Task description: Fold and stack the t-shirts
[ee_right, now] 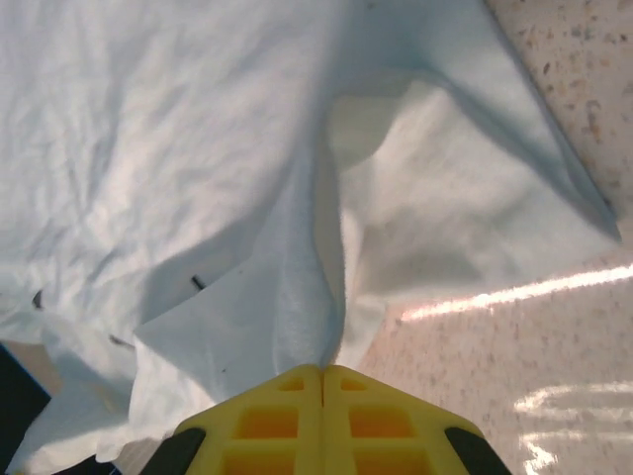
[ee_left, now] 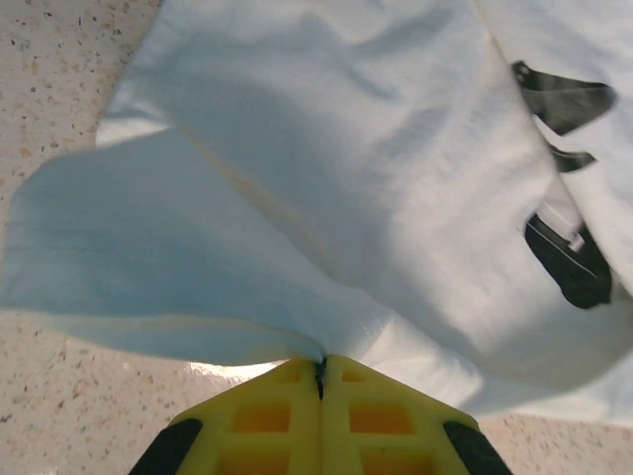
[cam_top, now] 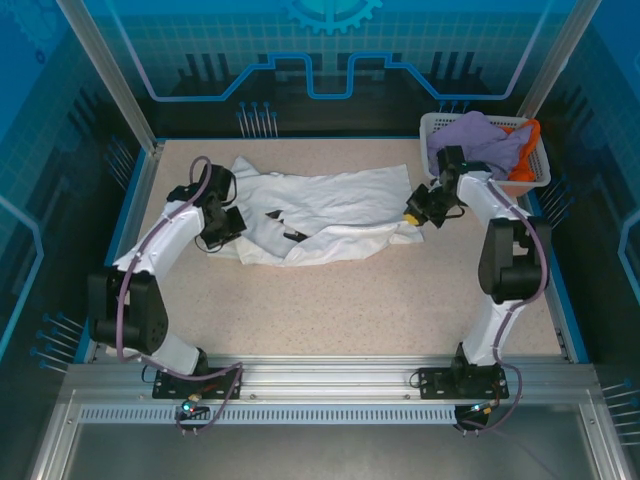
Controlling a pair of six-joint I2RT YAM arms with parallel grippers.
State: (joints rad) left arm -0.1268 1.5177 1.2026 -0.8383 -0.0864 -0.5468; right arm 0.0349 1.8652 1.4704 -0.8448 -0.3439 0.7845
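A white t-shirt with small black marks lies crumpled across the far half of the table. My left gripper is shut on its left edge; in the left wrist view the cloth runs into the closed yellow fingers. At the shirt's right end my right gripper is shut on a pinched fold that rises between its yellow fingers. A lavender t-shirt and an orange one are heaped in the basket.
The white lattice basket stands at the far right corner, just behind my right arm. Speckled beige tabletop stretches between the shirt and the arm bases. Blue raised edges border the table.
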